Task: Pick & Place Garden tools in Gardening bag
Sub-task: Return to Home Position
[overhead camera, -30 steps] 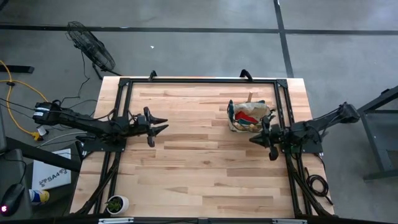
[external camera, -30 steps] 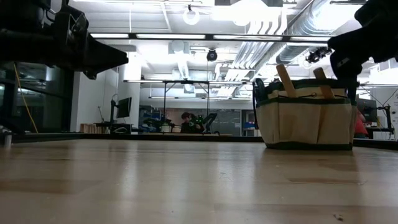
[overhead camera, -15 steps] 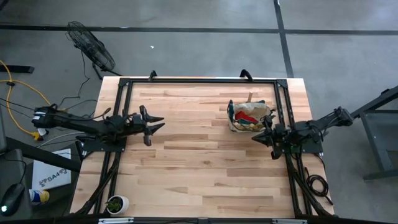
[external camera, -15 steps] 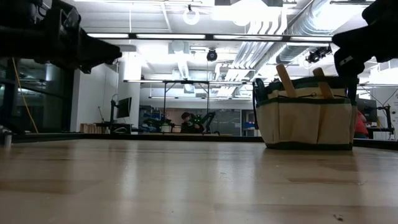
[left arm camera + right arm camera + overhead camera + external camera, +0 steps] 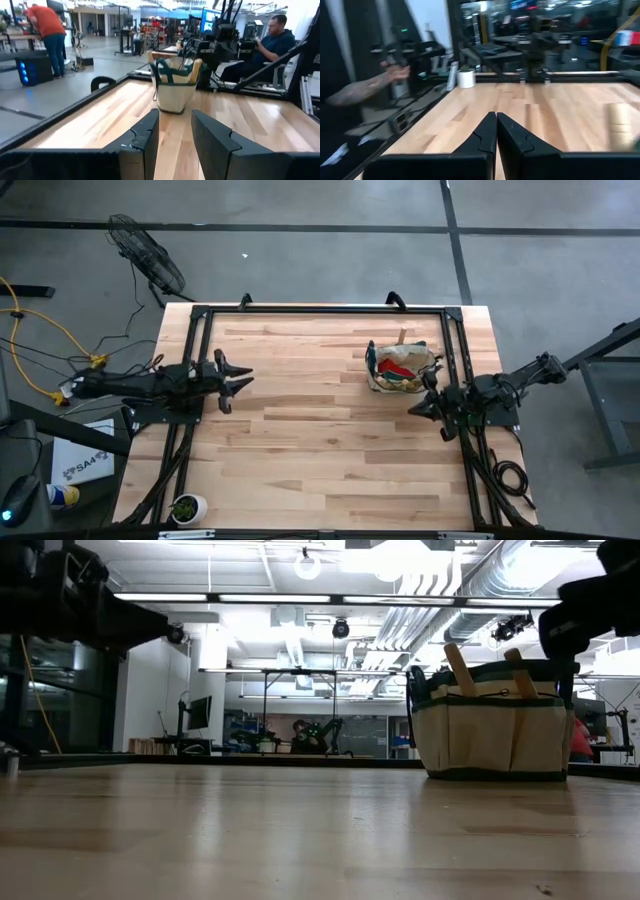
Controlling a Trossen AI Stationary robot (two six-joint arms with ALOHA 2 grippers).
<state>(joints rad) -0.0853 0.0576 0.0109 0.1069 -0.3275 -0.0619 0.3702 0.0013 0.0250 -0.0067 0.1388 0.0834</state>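
The bag (image 5: 490, 735) stands upright on the worktop (image 5: 320, 440), upper right in the overhead frame. It holds wooden handles (image 5: 458, 668) and a red item (image 5: 397, 366). The right hand (image 5: 415, 408), fingers pressed together, hangs just beside the bag's lower right corner. The left hand (image 5: 243, 378), fingers spread, is at middle left, well apart from the bag, with only worktop between them.

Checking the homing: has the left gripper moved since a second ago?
Yes. The left gripper has drawn back toward the left edge of the table, away from the bag.
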